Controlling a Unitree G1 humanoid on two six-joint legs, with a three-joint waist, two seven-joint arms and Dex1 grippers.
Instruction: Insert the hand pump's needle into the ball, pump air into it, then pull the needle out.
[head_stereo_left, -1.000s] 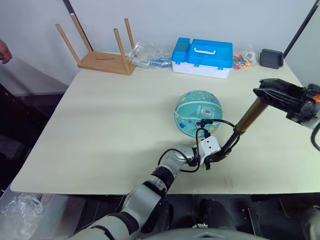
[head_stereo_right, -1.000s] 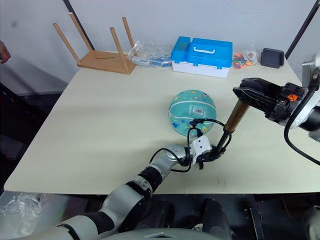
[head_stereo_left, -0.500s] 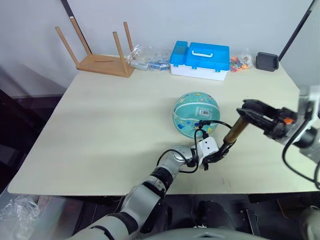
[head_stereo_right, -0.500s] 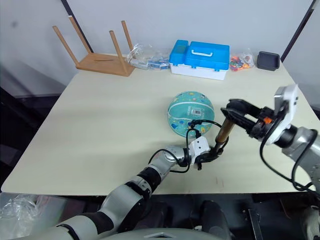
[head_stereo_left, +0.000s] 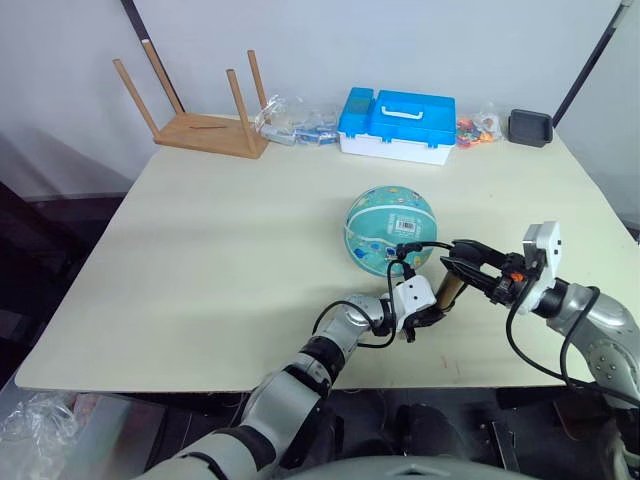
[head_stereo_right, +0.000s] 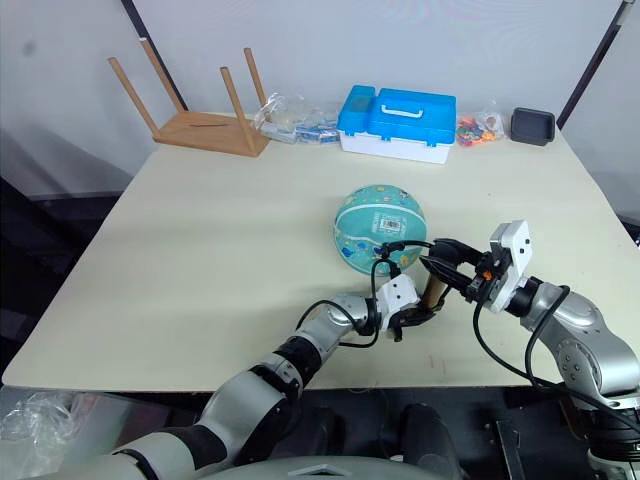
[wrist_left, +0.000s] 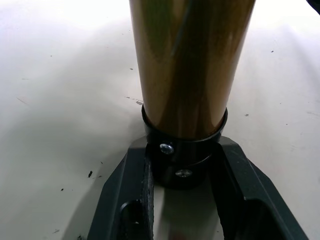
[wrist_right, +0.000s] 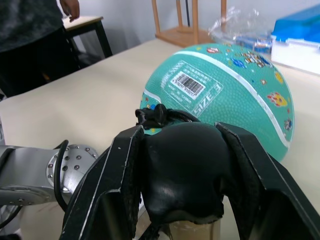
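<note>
The teal ball (head_stereo_left: 390, 230) rests mid-table with its white barcode label (wrist_right: 189, 83) facing me. The hand pump (head_stereo_left: 449, 291) stands tilted just in front of it. My left gripper (head_stereo_left: 430, 313) is shut on its black bottom cap (wrist_left: 184, 157), below the amber cylinder (wrist_left: 187, 65). My right gripper (head_stereo_left: 456, 268) is shut on the black handle (wrist_right: 182, 170), low on the cylinder. The thin black hose (head_stereo_left: 432, 243) loops to the ball. The needle's black fitting (wrist_right: 152, 114) sits against the ball beside the label; the pin itself is hidden.
Along the table's back edge stand an upturned wooden stool (head_stereo_left: 205, 115), plastic bags (head_stereo_left: 295, 115), a blue-and-white case (head_stereo_left: 398, 122), small colourful toys (head_stereo_left: 475, 125) and a black tray (head_stereo_left: 527, 127). A person (wrist_right: 30, 30) stands beyond the table's left side.
My right gripper has pushed the handle down along the cylinder toward my left gripper, so much less amber shows. The ball and my left gripper stay put.
</note>
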